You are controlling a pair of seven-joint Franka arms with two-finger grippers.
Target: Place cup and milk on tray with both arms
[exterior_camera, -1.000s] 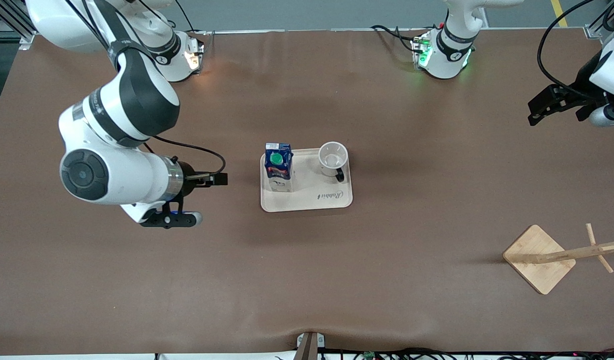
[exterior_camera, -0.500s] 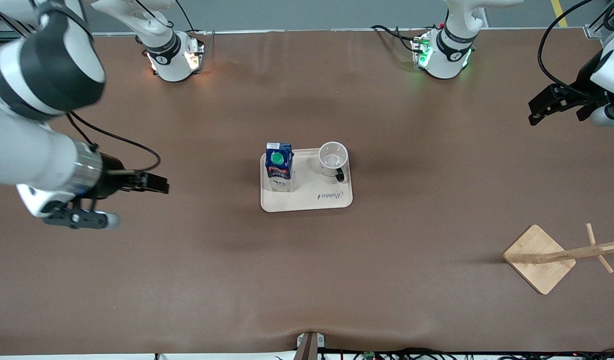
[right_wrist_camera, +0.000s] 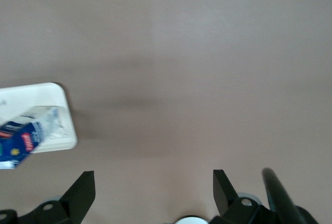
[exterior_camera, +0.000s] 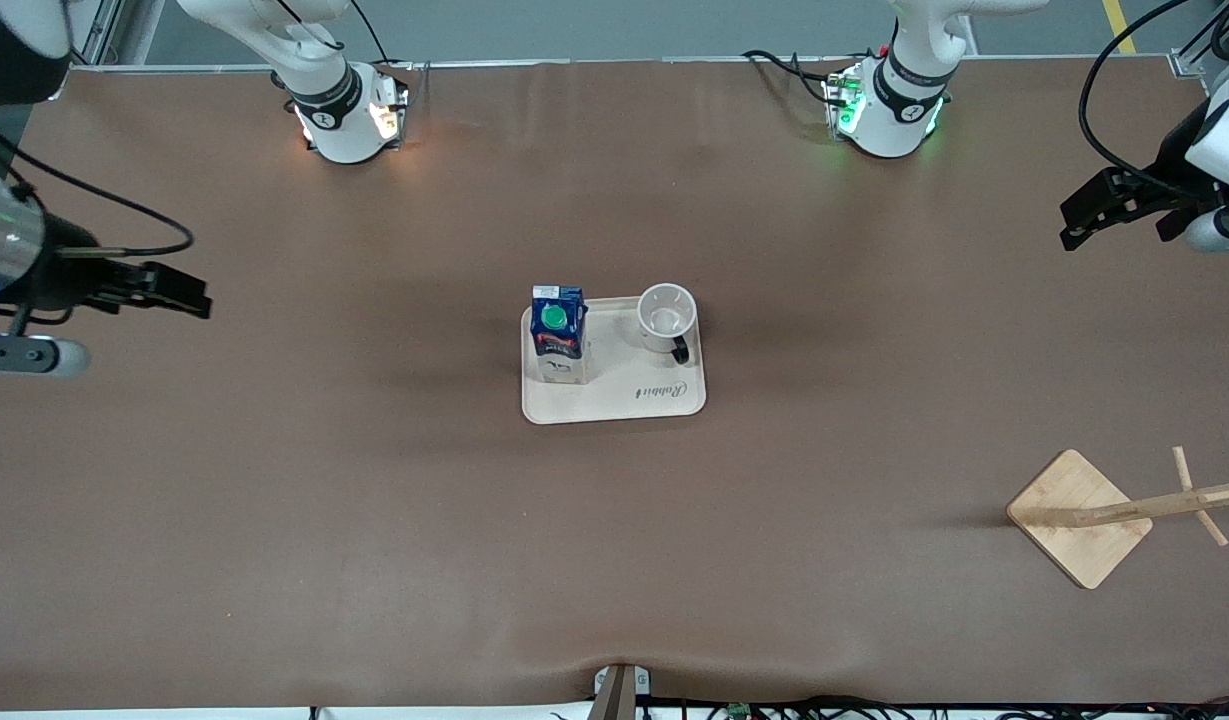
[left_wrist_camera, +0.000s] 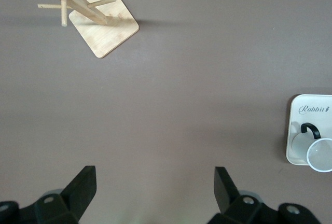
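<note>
The milk [exterior_camera: 558, 335] and cup [exterior_camera: 666, 318] are standing on the tray [exterior_camera: 614, 400]; both look light, the carton tippy. The left tool [exterior_camera: 1114, 208] and right tool [exterior_camera: 159, 290] are hanging spread apart, empty, over the table ends.

A wooden stand [exterior_camera: 1084, 517] with a square base is sitting on the brown table [exterior_camera: 374, 520], toward the left arm's end, its pegged post [exterior_camera: 1169, 503] leaning outward.

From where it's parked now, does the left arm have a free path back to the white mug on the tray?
Probably yes. The left hand is open over bare table at its own end, and nothing stands between it and the white mug on the cream-beige tray.
</note>
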